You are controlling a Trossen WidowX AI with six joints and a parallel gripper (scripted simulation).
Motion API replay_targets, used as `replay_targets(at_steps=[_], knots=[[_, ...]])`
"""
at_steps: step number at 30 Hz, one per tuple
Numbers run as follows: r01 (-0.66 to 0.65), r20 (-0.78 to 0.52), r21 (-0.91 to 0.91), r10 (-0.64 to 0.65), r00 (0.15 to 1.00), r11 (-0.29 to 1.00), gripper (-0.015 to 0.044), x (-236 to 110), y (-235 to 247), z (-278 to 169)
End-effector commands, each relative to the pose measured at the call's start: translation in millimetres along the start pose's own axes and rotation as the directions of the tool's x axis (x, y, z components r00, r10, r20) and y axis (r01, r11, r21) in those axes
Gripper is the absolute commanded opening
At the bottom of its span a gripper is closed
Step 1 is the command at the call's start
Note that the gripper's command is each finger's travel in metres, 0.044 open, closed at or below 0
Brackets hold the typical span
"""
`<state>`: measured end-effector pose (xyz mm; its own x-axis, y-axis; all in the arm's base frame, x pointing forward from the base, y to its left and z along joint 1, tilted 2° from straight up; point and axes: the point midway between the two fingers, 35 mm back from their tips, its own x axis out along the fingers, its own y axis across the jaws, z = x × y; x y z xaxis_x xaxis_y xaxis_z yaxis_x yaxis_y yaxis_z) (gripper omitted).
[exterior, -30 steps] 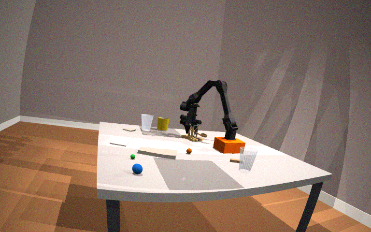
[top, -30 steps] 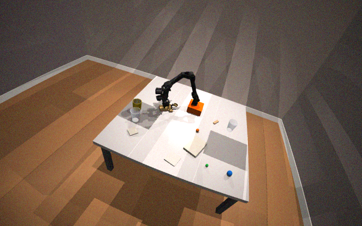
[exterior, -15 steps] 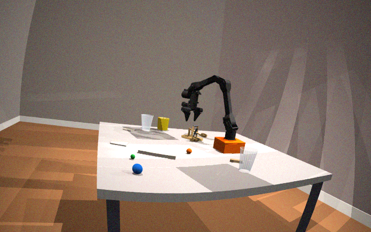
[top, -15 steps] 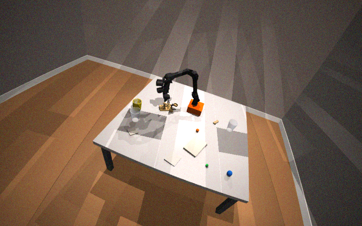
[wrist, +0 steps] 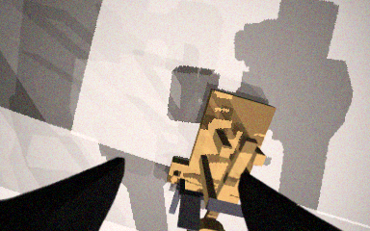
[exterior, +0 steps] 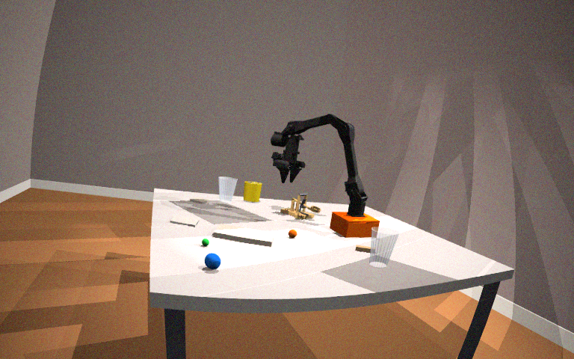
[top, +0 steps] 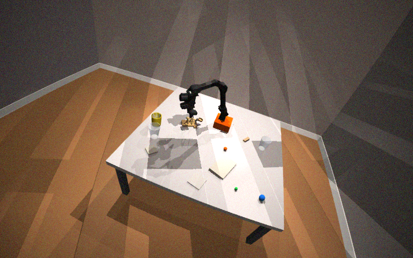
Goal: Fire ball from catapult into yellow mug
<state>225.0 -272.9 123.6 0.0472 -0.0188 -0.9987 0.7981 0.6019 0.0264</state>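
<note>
Surface: white table (top: 170,179) on dark legs, crossed by grey shadow patches; wood-plank floor, grey walls, pale skirting.

Arm: one, black, on an orange base (top: 228,123) in the upper middle of the top view. Gripper (exterior: 289,174) hangs above the catapult, fingers parted, nothing between them.

Catapult (top: 190,122): one, wooden, just left of the base.

Mug (top: 156,117): one, yellow, upright, at the table's upper left edge, left of the catapult.

Glasses: two, clear; one (top: 154,130) just below the mug, one (top: 264,142) at right.

Balls: three; orange (top: 225,148) at centre, green (top: 235,188) and blue (top: 262,197) at lower right. All lie on the table, well apart from the catapult.

Flat slabs: three, pale (top: 222,169) (top: 197,181) (top: 151,149). Small tan block (top: 246,139): one.

Views: the wrist view alone shows the catapult (wrist: 226,151) from above, between the two dark fingers; it shows no mug and no balls. The exterior view alone shows the gap between gripper and catapult.
</note>
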Motion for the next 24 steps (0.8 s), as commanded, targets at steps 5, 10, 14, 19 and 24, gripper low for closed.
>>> replay_targets(at_steps=[5, 10, 14, 19, 24], knots=[[-0.001, -0.008, -0.261, -0.001, 1.000, 0.965, 0.0300, 25.1, 113.5, -27.6], [0.001, 0.003, -0.417, 0.000, 1.000, 0.909, 0.0300, 35.2, 172.0, -61.5], [-0.008, 0.000, -0.523, 0.009, 1.000, 0.853, 0.0300, 45.8, 218.9, -97.2], [-0.023, -0.011, -0.648, 0.021, 1.000, 0.761, 0.0300, 60.5, 275.7, -157.8], [-0.038, -0.026, -0.758, 0.029, 0.999, 0.651, 0.0300, 74.6, 313.0, -229.8]])
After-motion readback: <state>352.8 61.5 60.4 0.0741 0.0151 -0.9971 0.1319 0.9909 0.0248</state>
